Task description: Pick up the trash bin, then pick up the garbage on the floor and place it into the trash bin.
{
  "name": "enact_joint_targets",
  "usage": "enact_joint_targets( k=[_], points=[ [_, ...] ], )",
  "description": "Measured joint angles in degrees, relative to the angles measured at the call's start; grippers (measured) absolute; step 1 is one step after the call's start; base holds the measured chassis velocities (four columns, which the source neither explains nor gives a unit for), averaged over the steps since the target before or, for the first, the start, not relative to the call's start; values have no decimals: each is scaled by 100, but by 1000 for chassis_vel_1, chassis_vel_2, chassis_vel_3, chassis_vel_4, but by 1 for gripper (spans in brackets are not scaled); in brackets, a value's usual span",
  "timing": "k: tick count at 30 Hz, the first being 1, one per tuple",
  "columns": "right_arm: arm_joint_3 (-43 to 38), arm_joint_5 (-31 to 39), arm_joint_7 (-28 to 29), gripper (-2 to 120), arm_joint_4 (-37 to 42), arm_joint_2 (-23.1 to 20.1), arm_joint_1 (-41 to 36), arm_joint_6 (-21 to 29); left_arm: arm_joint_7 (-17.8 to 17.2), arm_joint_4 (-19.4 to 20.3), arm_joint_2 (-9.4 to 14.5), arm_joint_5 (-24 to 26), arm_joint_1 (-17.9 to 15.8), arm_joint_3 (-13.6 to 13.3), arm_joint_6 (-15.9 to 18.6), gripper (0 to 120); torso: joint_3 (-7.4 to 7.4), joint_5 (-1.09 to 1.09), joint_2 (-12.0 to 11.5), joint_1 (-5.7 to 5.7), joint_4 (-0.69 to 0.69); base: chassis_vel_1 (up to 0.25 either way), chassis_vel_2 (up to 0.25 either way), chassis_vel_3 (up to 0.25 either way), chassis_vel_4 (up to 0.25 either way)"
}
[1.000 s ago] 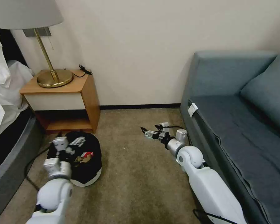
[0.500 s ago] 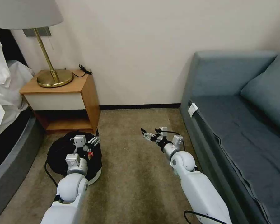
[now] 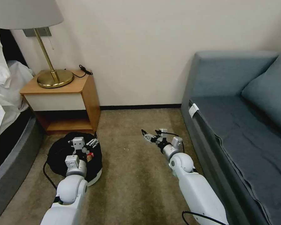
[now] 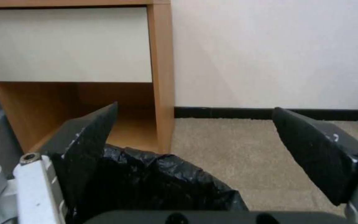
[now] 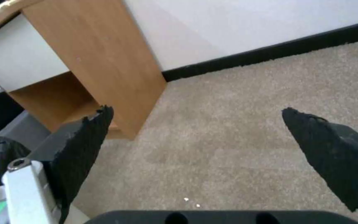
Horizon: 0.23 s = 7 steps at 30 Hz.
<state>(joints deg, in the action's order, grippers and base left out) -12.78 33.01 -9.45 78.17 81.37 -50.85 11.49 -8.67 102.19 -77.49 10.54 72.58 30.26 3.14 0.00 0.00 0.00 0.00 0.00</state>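
Observation:
The trash bin (image 3: 95,178), white with a black bag (image 3: 57,153) spilling over its rim, stands on the carpet in front of the nightstand. A red-and-white piece of garbage (image 3: 90,154) lies inside it, beside my left wrist. My left gripper (image 3: 92,142) hovers open over the bin's far rim. In the left wrist view the fingers (image 4: 92,130) stand wide apart above the crinkled bag (image 4: 158,183), with nothing between them. Over bare carpet to the right of the bin, my right gripper (image 3: 148,136) is open and empty, its fingers (image 5: 332,149) spread.
A wooden nightstand (image 3: 87,93) carrying a brass lamp (image 3: 54,78) stands just behind the bin. A bed (image 3: 9,147) lies at the left and a blue-grey sofa (image 3: 240,125) at the right. Open carpet (image 3: 134,181) runs between them, up to the wall.
My left arm has swung right across the bin, bringing its gripper to the far rim. The right arm has drawn slightly left and back. Little has moved in the last half second.

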Motion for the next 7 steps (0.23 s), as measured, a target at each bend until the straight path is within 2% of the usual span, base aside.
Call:
enact_joint_targets(
  k=[7],
  points=[
    [5,0,-2,100,7,-4,2,4,-1,2,0,3,2,3,3,100,0,0,0,0,0,0,0,0,0]
  ],
)
